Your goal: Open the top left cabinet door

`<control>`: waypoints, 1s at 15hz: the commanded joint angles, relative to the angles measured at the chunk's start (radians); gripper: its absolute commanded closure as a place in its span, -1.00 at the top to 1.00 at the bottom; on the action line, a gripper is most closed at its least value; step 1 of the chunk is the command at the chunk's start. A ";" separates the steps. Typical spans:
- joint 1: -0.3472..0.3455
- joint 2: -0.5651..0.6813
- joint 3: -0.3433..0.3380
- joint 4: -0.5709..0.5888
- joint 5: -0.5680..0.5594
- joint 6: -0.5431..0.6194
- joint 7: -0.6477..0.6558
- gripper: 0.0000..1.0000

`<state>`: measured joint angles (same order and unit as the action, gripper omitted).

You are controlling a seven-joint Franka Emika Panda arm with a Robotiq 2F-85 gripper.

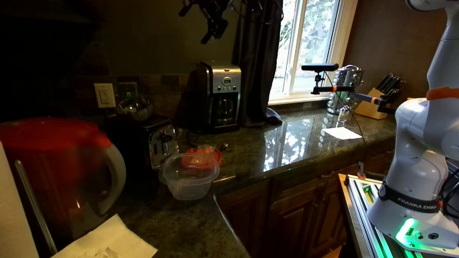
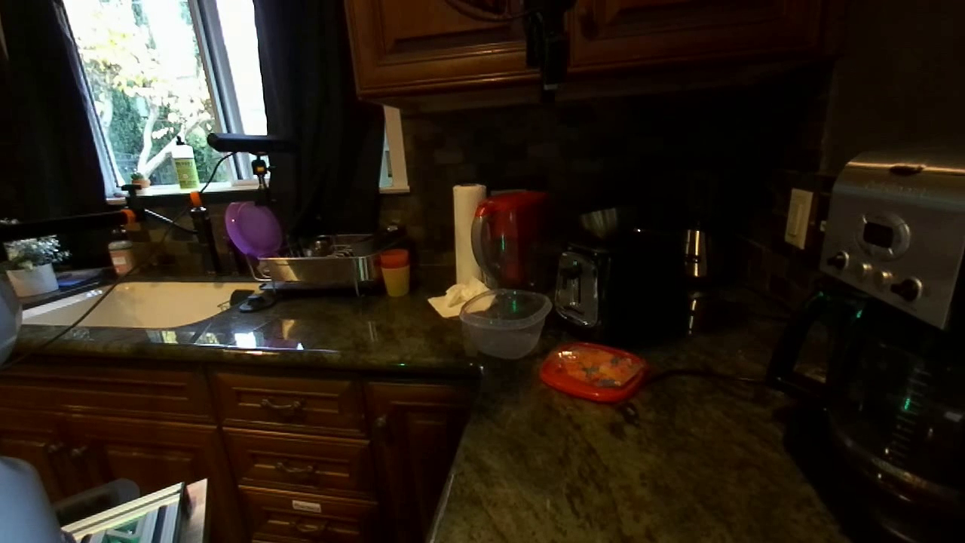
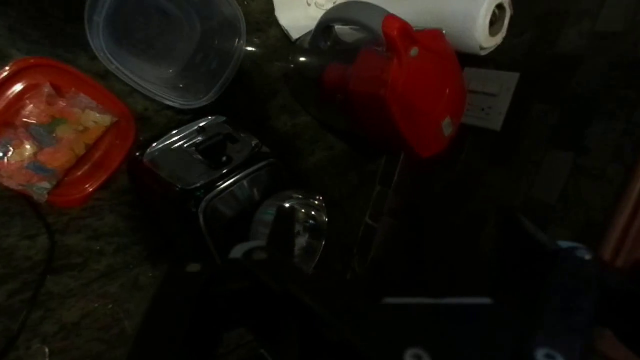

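Note:
The upper cabinet shows in an exterior view. Its left door [image 2: 437, 38] is brown panelled wood and looks shut, with its top cut off by the frame. The right door [image 2: 693, 26] is beside it. My dark gripper [image 2: 549, 72] hangs in front of the seam between the doors and hides it. I cannot tell whether it touches them. In an exterior view the gripper [image 1: 195, 25] is at the top edge with its fingers apart. In the wrist view the fingers [image 3: 404, 217] are dark, spread and hold nothing visible. The left door's handle is not visible.
Below on the counter stand a black toaster [image 2: 580, 290] with a glass bowl [image 3: 295, 225] on it, a red pitcher [image 2: 520, 234], a clear container [image 2: 503, 332], a red lid [image 2: 595, 373] and a coffee maker [image 1: 222, 96]. A dark curtain [image 1: 256, 64] hangs by the window.

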<state>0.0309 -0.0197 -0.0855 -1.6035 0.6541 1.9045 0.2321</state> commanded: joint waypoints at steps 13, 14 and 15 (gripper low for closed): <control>-0.036 0.205 0.092 0.312 0.379 0.069 -0.060 1.00; -0.038 0.214 0.093 0.327 0.386 0.051 -0.077 1.00; -0.012 0.167 0.079 0.260 0.338 0.110 -0.052 1.00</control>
<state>0.0188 0.1485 -0.0066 -1.3422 0.9925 2.0138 0.1795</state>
